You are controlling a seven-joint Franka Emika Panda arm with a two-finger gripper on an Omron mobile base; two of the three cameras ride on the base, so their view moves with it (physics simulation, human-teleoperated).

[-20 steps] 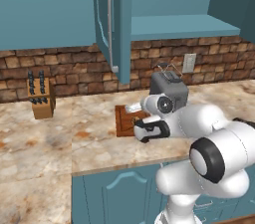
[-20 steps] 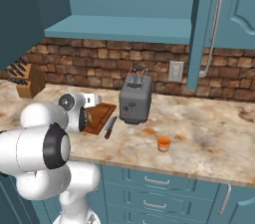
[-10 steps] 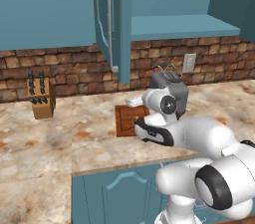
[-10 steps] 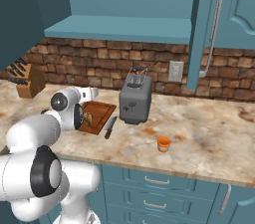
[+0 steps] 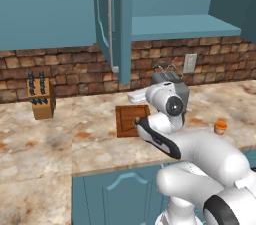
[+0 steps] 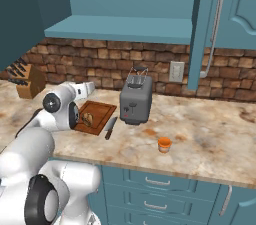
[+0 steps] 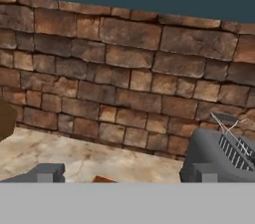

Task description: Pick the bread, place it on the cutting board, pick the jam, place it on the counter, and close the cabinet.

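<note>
The bread [image 6: 88, 118], a small roundish brown lump with a tan crust, lies on the flat dark-brown wooden cutting board [image 6: 97, 110], just below and in front of my gripper [image 7: 119, 174]. In the hand view I see two dark grey finger tips [image 7: 44, 172] standing well apart at the bottom edge with nothing between them, so the jaws are spread and empty. In both base views the arm's white wrist covers the fingers themselves, and in the left base view it also hides most of the loaf and the board's right part.

Just past the board's near corner, to the gripper's right, a dark-handled knife [image 6: 110, 128] lies on the marbled beige stone counter [image 6: 210, 139]. Further right stands the grey two-slot toaster [image 6: 135, 100]; its right side is cut off in the hand view. Well beyond it, near the counter's front edge, sits the tiny orange jam jar [image 6: 164, 144], upright; I cannot make out its lid. Ahead of the hand runs the brown brick wall [image 7: 124, 73]. Above, the teal wall cabinet [image 6: 201, 29] stands open, its door edge-on with a long pale bar handle [image 6: 214, 24]. Far to the gripper's left is the light wooden knife block [image 5: 41, 97].
</note>
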